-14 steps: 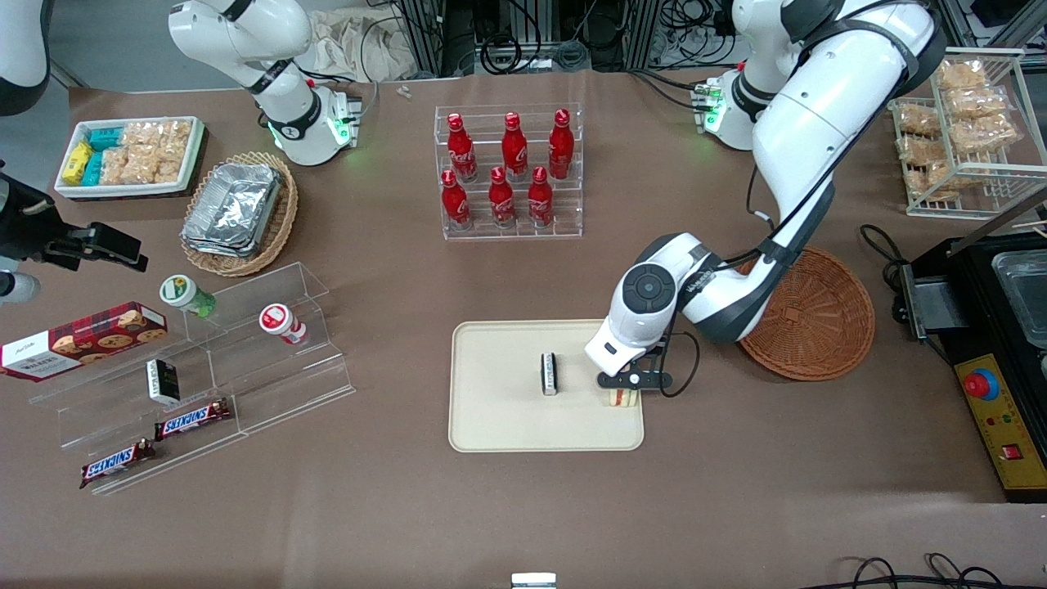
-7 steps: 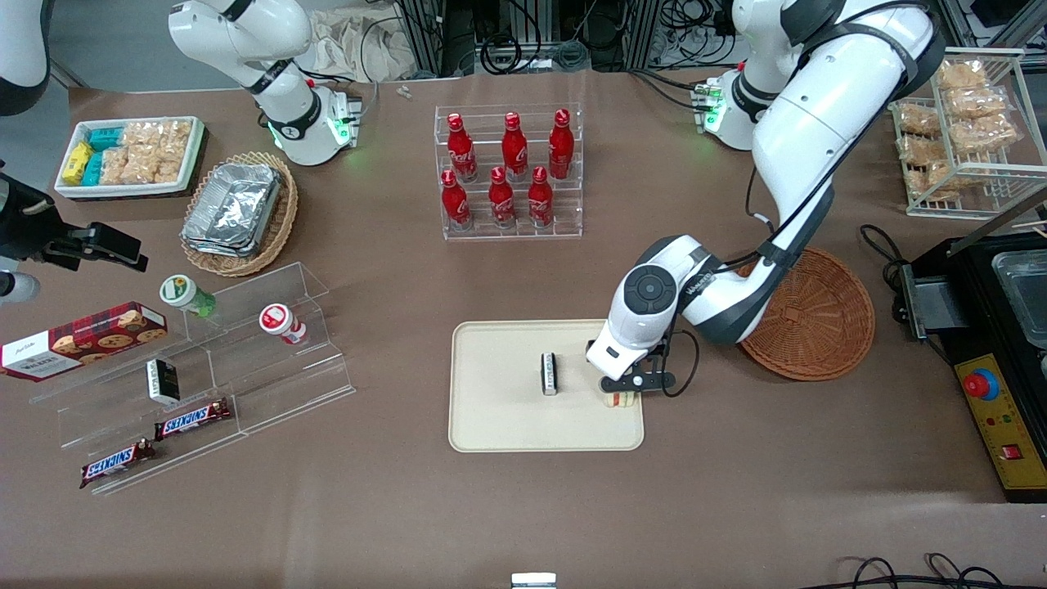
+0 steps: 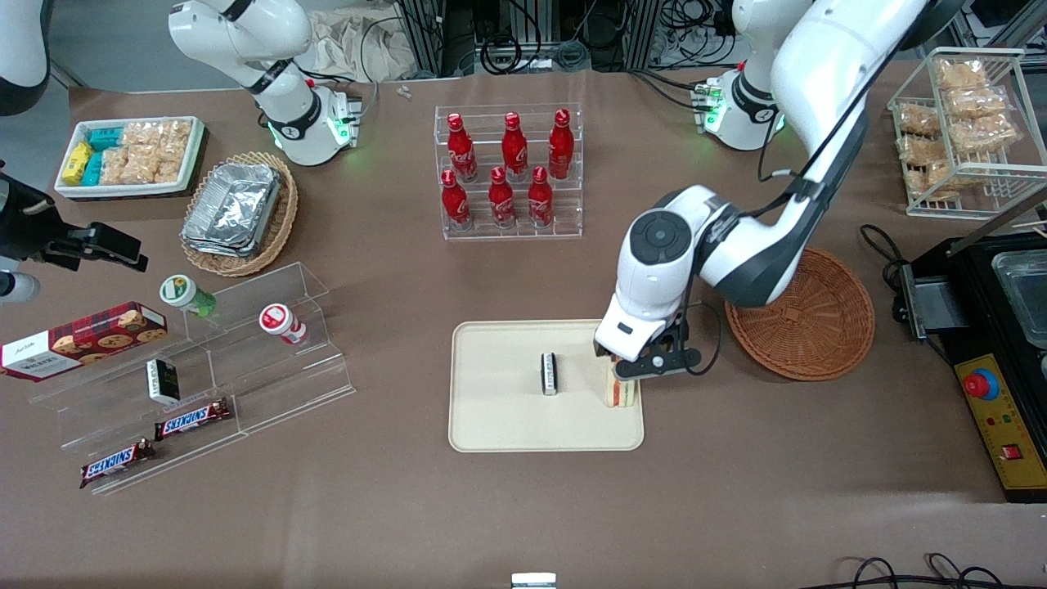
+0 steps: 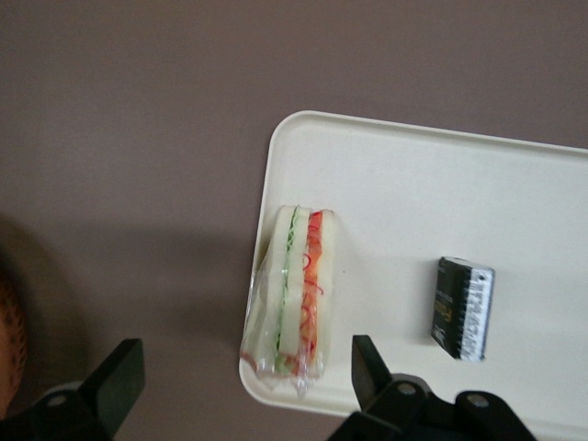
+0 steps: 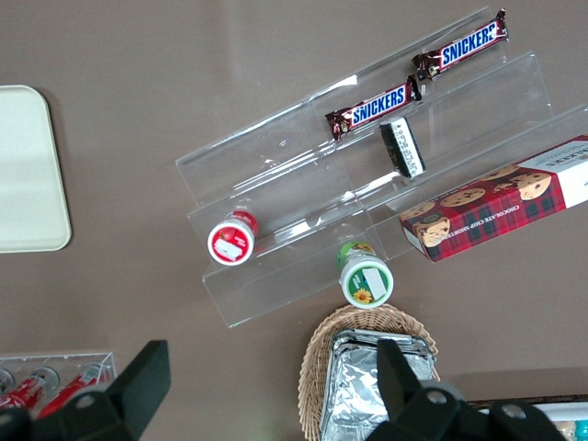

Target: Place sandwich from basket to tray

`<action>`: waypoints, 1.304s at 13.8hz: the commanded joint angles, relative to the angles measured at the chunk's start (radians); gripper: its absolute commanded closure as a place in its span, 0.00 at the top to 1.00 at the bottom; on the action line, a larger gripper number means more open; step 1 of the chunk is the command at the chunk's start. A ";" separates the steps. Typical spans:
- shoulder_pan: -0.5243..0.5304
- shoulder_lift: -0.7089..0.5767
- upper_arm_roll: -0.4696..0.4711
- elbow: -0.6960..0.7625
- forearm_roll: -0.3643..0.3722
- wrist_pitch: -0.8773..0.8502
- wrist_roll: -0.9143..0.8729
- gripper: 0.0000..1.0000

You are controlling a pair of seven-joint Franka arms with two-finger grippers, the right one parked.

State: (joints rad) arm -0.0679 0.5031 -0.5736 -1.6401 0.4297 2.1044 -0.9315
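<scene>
- I see the gripper (image 3: 623, 378) hanging well above the sandwich (image 3: 621, 393), at the tray's (image 3: 499, 425) edge toward the working arm's end of the table.
- The sandwich stands on its edge on the tray — orange-red and green layers face my camera.
- A small dark packet (image 3: 550, 373) (label unreadable) sits on the tray too, beside the sandwich but apart from it.
- The basket (image 3: 818, 327) lies on the table near the tray, toward the working arm's end — the arm's elbow hides part of its rim.
- Red bottles (image 3: 507, 168) stand in a clear rack, farther from my camera than the tray.
</scene>
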 commanded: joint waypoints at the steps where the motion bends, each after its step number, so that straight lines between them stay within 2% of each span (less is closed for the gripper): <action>1: 0.028 -0.141 0.027 -0.030 -0.186 -0.108 0.214 1.00; 7: 0.020 -0.360 0.308 -0.034 -0.397 -0.294 0.577 1.00; 10: 0.046 -0.419 0.397 -0.037 -0.419 -0.360 0.687 1.00; 13: 0.120 -0.449 0.402 -0.043 -0.449 -0.403 0.782 1.00; 18: 0.065 -0.616 0.494 -0.170 -0.453 -0.417 0.774 1.00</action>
State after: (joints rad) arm 0.0280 -0.0014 -0.1213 -1.7142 -0.0030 1.6880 -0.1677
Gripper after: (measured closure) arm 0.000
